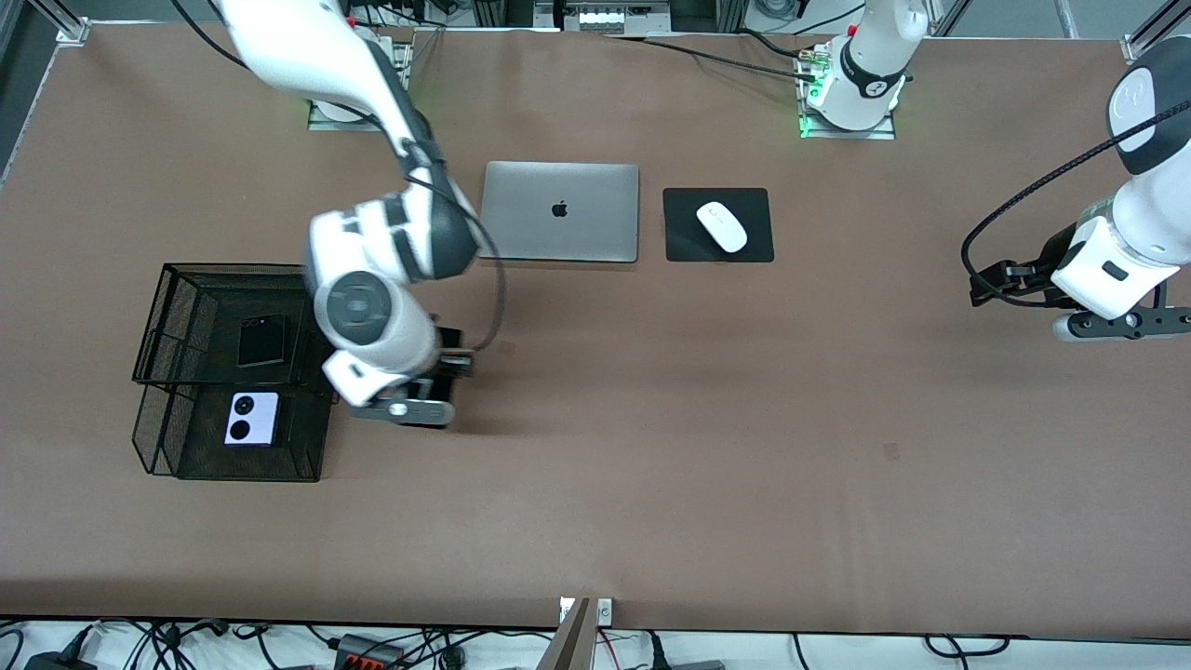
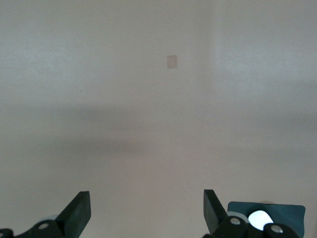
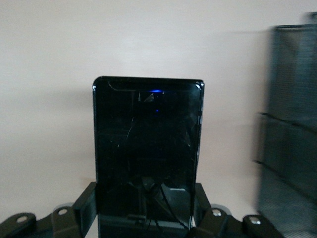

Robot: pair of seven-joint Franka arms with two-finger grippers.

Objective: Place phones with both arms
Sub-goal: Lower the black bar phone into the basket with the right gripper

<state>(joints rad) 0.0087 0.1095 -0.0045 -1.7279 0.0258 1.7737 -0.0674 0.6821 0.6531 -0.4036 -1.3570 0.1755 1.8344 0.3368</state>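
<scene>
My right gripper is well above the table beside the mesh basket, at the basket's side toward the left arm. It is shut on the long black phone, one finger pressed to each long edge. The hand hides that phone in the front view. The small black phone lies in the basket's upper tier. The lilac phone with two black circles lies in the lower tier. My left gripper waits open over bare table at the left arm's end, nothing between its fingers.
A closed silver laptop lies mid-table near the bases. Beside it a white mouse rests on a black pad. The basket's mesh wall stands close beside the held phone.
</scene>
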